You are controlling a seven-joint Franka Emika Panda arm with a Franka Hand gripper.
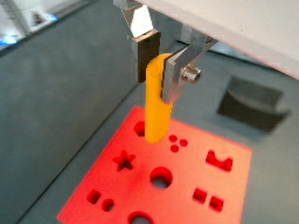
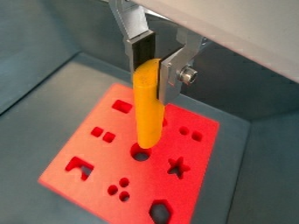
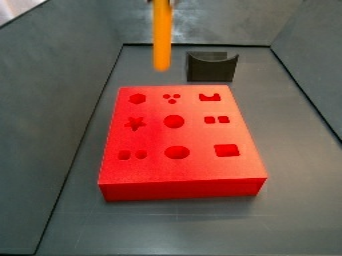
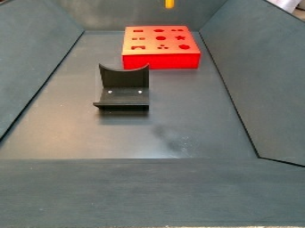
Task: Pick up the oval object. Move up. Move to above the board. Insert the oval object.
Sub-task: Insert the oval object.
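Observation:
My gripper is shut on the top end of the oval object, a slim orange-yellow peg that hangs upright from the silver fingers. Both wrist views show this grip, the gripper holding the peg. The peg hangs in the air above the red board, which has several shaped cut-outs in its top. In a side view only the peg shows, over the board's far edge; the gripper is out of frame. From farther away just the peg's tip shows above the board.
A dark fixture stands on the grey floor beside the board. Sloping grey walls enclose the floor on all sides.

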